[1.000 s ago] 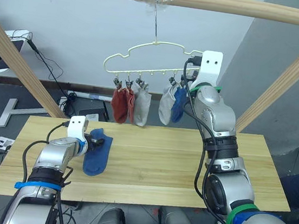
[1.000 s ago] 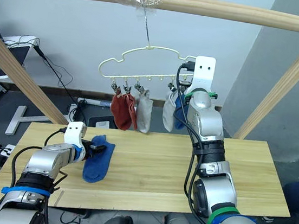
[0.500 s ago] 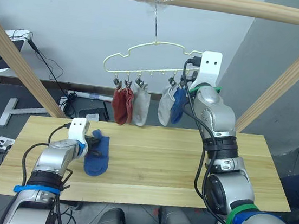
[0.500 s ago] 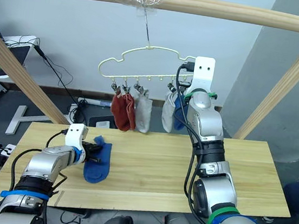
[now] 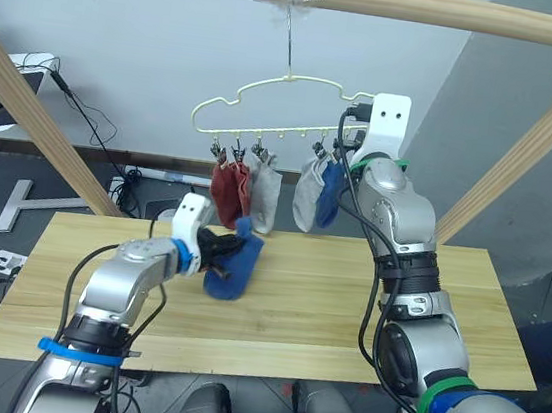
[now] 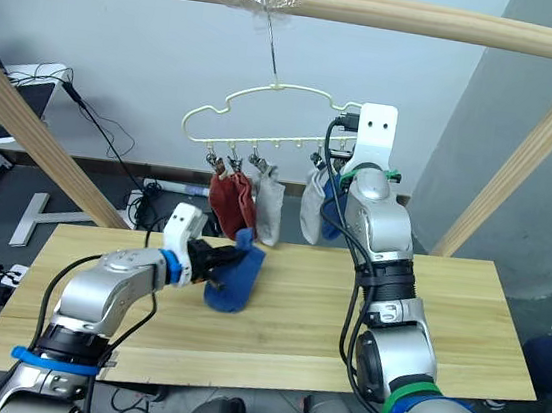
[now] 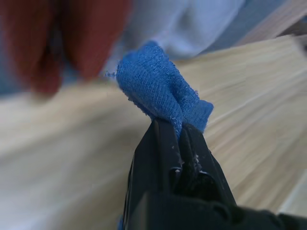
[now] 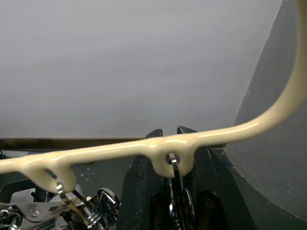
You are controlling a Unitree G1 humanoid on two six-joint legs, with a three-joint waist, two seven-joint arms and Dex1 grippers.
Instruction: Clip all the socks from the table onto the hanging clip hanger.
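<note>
Left gripper (image 7: pixel 175 136) pinches a blue sock (image 5: pixel 233 265), lifted above the table (image 5: pixel 326 293) below the hanger (image 5: pixel 267 115), where five socks (image 5: pixel 258 186) hang clipped. Right gripper (image 8: pixel 169 143) clamps a clip under the hanger's bar.

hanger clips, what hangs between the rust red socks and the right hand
In the left eye view, a light grey sock, then some empty loops, then another light grey sock and a blue sock beside the right hand.
</note>
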